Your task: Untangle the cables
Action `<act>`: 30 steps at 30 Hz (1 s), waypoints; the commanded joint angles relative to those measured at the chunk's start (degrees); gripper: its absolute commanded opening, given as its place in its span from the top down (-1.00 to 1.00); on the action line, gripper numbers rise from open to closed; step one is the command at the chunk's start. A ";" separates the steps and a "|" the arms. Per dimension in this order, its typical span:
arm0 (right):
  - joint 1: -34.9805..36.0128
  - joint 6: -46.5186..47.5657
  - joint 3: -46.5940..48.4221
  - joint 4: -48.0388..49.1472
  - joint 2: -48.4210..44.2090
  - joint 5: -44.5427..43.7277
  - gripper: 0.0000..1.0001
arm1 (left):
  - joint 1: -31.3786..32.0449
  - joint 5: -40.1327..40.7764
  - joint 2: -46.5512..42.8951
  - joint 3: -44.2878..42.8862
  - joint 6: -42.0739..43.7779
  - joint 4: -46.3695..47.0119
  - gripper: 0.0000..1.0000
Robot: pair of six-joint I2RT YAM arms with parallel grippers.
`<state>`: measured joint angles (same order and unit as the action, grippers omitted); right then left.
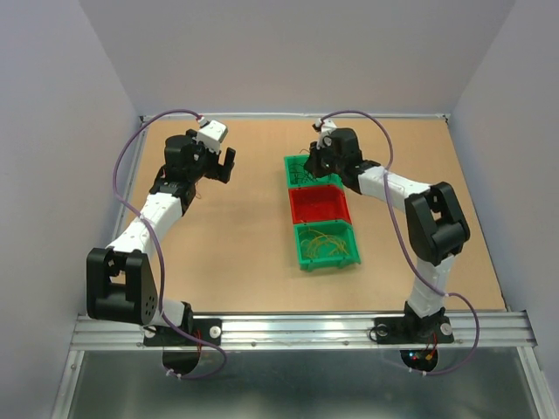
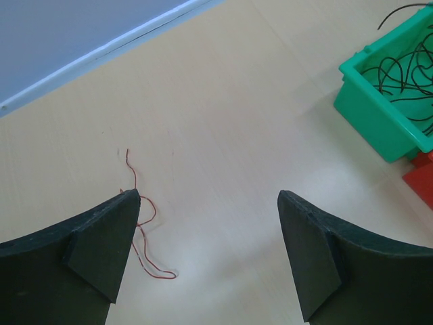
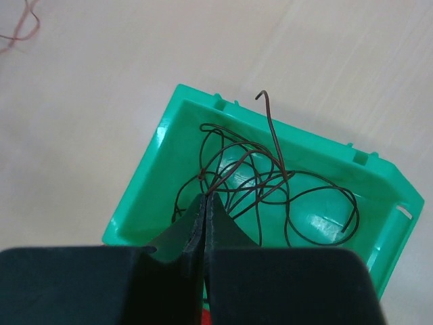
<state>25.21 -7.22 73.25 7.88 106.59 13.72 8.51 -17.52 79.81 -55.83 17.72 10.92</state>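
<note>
Dark brown and black cables [image 3: 318,196] lie coiled in the far green bin [image 3: 145,183]. My right gripper [image 3: 205,196] hangs over that bin with its jaws pressed together, and a dark brown strand runs out from between the tips. From above, the right gripper [image 1: 312,161] is at the far green bin [image 1: 290,161]. A thin reddish cable [image 2: 144,230] lies loose on the table beside the left finger of my left gripper [image 2: 209,195]. That gripper is open with nothing in it. The left gripper [image 1: 229,164] hovers left of the bins.
Three bins stand in a row mid-table: the far green one, a red bin [image 1: 342,209] and a near green bin [image 1: 306,259] holding yellow-orange wires [image 1: 327,243]. Walls enclose the tabletop on three sides.
</note>
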 commanded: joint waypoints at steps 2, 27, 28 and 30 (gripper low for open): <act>0.28 4.23 10.49 -7.70 8.26 2.62 0.99 | -0.25 0.03 -1.76 0.55 0.65 1.56 -0.89; -1.66 6.61 14.99 -16.94 10.85 2.63 0.23 | -6.13 11.80 -4.32 2.76 0.92 -2.30 -0.96; -1.66 6.43 13.16 -16.24 9.79 2.81 0.20 | -6.66 11.89 -2.40 2.05 0.83 -3.00 -0.95; -1.66 5.47 11.04 -13.70 6.46 2.63 0.05 | -8.06 12.42 -0.37 0.82 0.74 -4.49 -0.96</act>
<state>23.94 -1.32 87.88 -9.39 121.08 16.51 2.79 -8.29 76.12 -51.81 18.96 8.75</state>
